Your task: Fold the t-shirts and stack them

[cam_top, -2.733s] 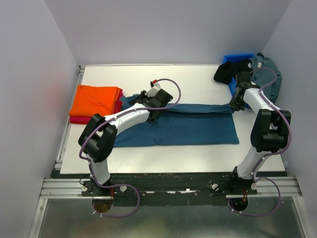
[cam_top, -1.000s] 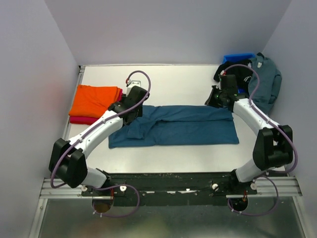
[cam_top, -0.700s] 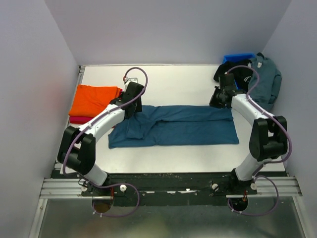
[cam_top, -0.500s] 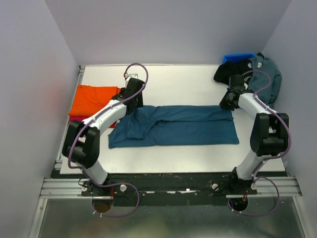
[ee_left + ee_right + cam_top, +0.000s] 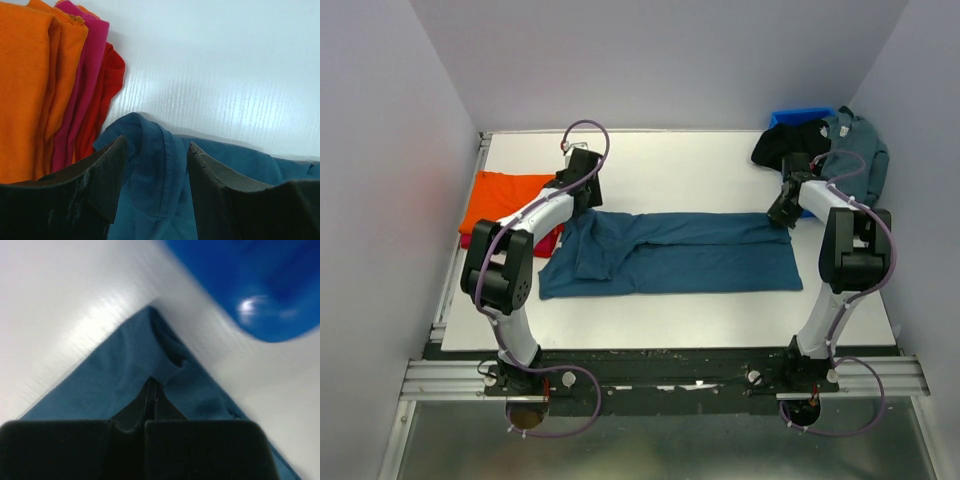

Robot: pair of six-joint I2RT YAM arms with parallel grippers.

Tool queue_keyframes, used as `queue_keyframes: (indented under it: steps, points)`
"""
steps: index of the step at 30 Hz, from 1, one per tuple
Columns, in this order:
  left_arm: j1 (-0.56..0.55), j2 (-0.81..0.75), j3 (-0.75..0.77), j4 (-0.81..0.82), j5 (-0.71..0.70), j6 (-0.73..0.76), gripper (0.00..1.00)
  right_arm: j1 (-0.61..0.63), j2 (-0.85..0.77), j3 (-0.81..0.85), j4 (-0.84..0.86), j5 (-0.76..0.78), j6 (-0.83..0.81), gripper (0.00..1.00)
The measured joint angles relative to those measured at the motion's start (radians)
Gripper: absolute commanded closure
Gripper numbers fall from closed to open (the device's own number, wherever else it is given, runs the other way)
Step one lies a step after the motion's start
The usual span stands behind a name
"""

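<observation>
A dark teal blue t-shirt [image 5: 670,252] lies folded into a long band across the middle of the table. My left gripper [image 5: 583,203] hovers at its far left corner. In the left wrist view the left gripper [image 5: 156,150] is open, its fingers either side of a raised fold of the teal shirt [image 5: 152,170]. My right gripper [image 5: 781,213] is at the shirt's far right corner. In the right wrist view the right gripper [image 5: 152,386] is shut, with the teal cloth [image 5: 125,365] puckered at its tips. A folded orange t-shirt [image 5: 503,194] lies on a crimson red one [image 5: 478,241] at the left.
A blue plastic bin [image 5: 798,118] stands at the far right corner, with a black shirt [image 5: 786,143] and a grey-blue shirt [image 5: 861,155] draped over it. The bin [image 5: 260,280] is close behind the right gripper. The orange and red stack [image 5: 45,90] lies just left of the left gripper.
My left gripper has moved back and left to the teal shirt's far left corner and opened wider. My right gripper has shifted right to the far right corner and shut there.
</observation>
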Motion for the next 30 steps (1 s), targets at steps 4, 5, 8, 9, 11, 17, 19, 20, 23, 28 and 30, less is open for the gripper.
queue_keyframes:
  steps: [4,5,8,9,11,17,19,20,23,28,30]
  points:
    - [0.024,0.024,0.0,0.002,0.027,0.0,0.38,-0.039,-0.004,-0.003,-0.047,0.04,0.053,0.99]
    - [0.027,0.03,0.0,0.002,0.036,0.0,0.38,-0.048,-0.004,-0.004,-0.056,0.045,0.063,0.99]
    - [0.037,0.045,0.001,0.004,0.056,0.001,0.39,-0.067,-0.004,-0.004,-0.086,0.053,0.093,0.99]
    - [0.038,0.05,0.001,0.004,0.061,0.001,0.39,-0.071,-0.005,-0.004,-0.093,0.056,0.098,0.99]
    - [0.04,0.056,0.001,0.004,0.07,0.001,0.39,-0.072,-0.014,-0.015,-0.091,0.06,0.098,0.99]
    - [0.045,0.056,0.001,0.014,0.1,0.009,0.39,-0.071,-0.116,-0.068,-0.059,0.017,0.033,0.99]
    - [0.046,0.056,0.002,0.015,0.109,0.013,0.39,-0.06,-0.17,-0.089,-0.018,-0.034,-0.003,0.99]
    - [0.046,0.056,0.002,0.016,0.113,0.014,0.39,-0.05,-0.193,-0.096,0.0,-0.065,-0.021,0.99]
    - [0.046,0.056,0.002,0.019,0.127,0.017,0.39,0.013,-0.222,-0.087,0.039,-0.15,-0.06,0.99]
    - [0.05,0.075,0.034,0.01,0.151,0.026,0.39,0.191,-0.175,-0.04,0.075,-0.271,-0.103,0.99]
    - [0.052,0.09,0.058,0.007,0.159,0.03,0.4,0.269,-0.129,-0.003,0.08,-0.312,-0.109,0.99]
